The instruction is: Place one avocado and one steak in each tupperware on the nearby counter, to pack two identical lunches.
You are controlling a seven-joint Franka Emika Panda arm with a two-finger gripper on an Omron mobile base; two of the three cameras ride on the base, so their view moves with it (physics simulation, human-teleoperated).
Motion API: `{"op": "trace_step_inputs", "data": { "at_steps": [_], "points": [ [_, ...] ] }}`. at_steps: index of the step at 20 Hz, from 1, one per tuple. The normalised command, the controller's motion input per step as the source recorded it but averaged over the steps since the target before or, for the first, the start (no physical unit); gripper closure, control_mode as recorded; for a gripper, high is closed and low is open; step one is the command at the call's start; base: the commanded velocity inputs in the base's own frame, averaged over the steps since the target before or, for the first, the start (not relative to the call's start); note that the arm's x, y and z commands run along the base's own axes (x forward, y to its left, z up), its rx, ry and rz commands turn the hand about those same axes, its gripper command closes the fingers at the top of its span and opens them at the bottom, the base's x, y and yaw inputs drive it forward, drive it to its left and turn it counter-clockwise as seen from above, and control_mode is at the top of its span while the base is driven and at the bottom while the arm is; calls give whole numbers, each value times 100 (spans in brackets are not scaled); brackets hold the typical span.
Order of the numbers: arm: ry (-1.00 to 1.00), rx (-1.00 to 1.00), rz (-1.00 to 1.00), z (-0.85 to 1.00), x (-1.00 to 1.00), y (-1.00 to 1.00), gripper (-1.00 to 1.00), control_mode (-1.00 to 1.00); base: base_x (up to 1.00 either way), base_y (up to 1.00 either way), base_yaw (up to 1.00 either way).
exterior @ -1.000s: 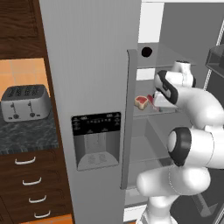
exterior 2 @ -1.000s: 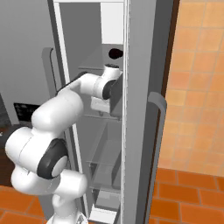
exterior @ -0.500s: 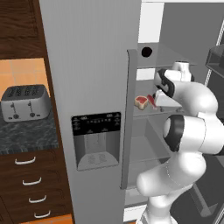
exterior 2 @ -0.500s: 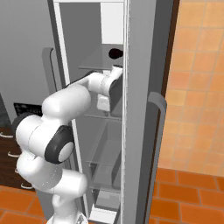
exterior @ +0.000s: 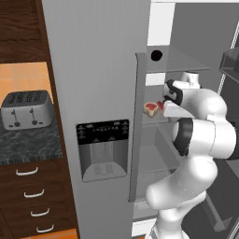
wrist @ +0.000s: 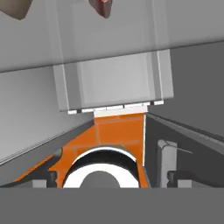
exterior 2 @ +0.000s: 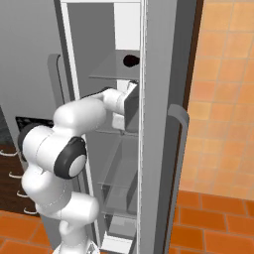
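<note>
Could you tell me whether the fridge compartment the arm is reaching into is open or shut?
Open: the fridge door stands swung aside, and the steak shows on a shelf inside.

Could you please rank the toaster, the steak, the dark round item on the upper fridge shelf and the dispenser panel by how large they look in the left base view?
1. Dispenser panel, largest.
2. Toaster.
3. Steak.
4. Dark round item, smallest, though close to the steak; both sit deeper in the fridge, so that order is unsure.

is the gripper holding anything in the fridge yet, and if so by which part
Nothing is held. The gripper is open with nothing between its fingertips, reaching into the fridge at the shelf where a steak lies, apart from it.
</note>
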Motion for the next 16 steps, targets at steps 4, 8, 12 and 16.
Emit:
{"op": "trace_step_inputs", "data": {
  "at_steps": [4,8,12,16],
  "points": [
    [-7,2,0,-1,49,0,-100,-100,0,0,0],
    [-13,3,0,-14,48,0,-100,-100,0,0,0],
    [-14,4,0,-23,50,0,-100,-100,0,0,0],
    [-2,0,0,-14,50,0,-100,-100,0,0,0]
  ]
}}
